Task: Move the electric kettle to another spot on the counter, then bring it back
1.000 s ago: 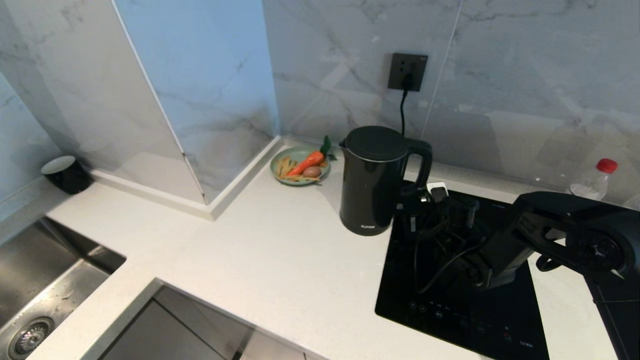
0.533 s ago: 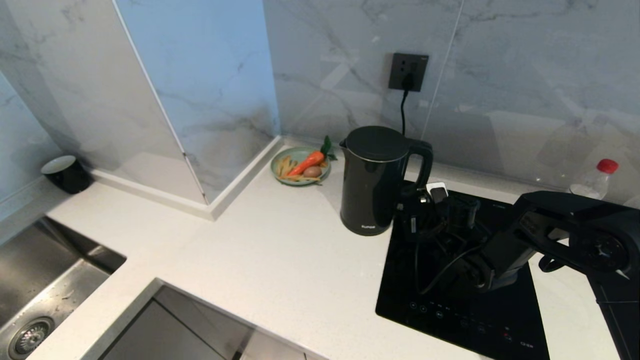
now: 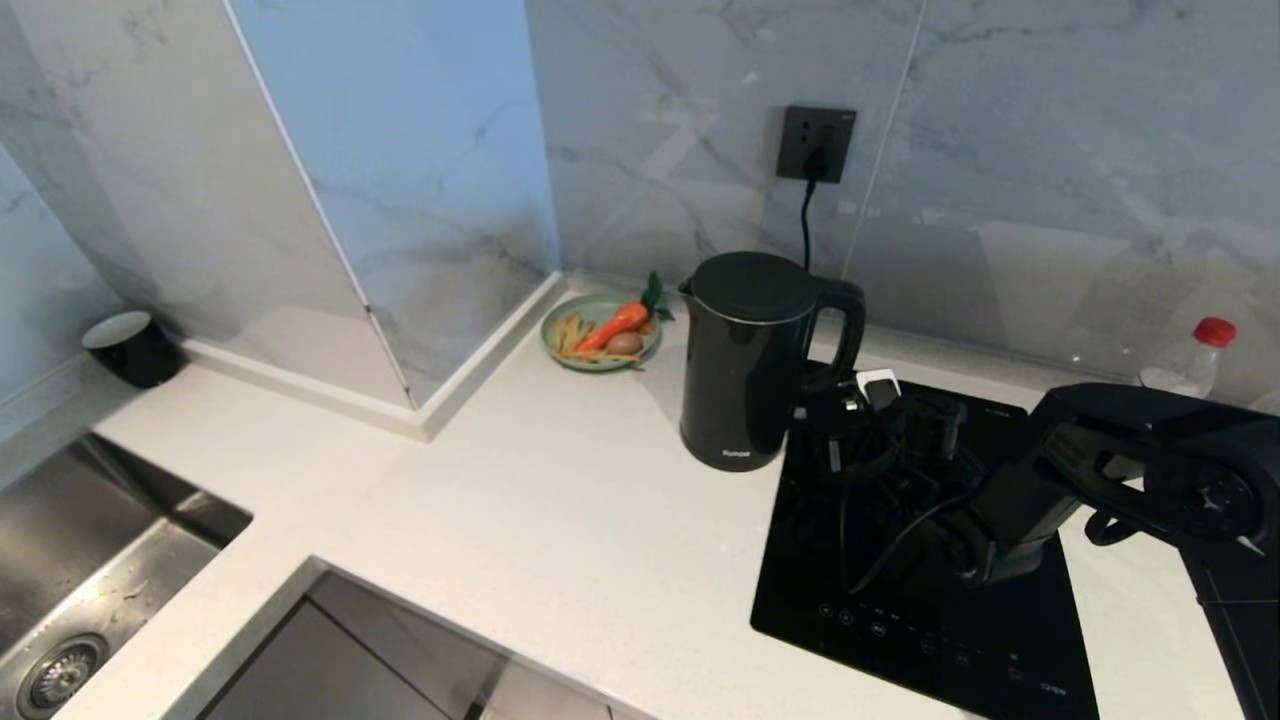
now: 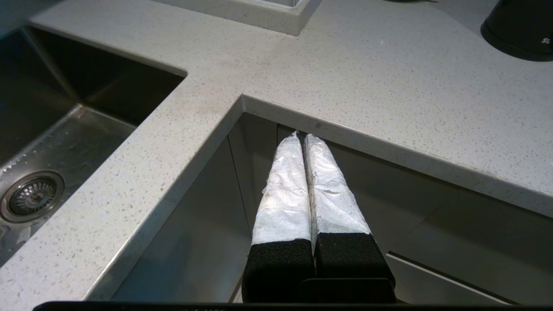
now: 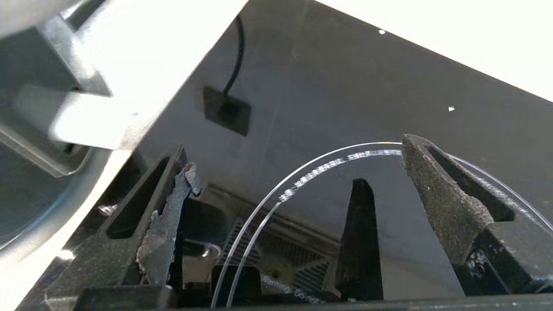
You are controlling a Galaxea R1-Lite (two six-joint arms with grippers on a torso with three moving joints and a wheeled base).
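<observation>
Black and glossy, the one electric kettle [image 3: 748, 360] stands upright on the white worktop [image 3: 560, 520], just left of the cooktop [image 3: 930, 600]. One green plate [image 3: 600, 330] behind it holds a carrot, an egg and pale strips. The right gripper [image 5: 298, 172] is spread over the cooktop glass, near the kettle's handle. The left gripper [image 4: 301, 137], pressed together, hangs off the worktop's front edge beside one steel sink [image 4: 52, 142].
</observation>
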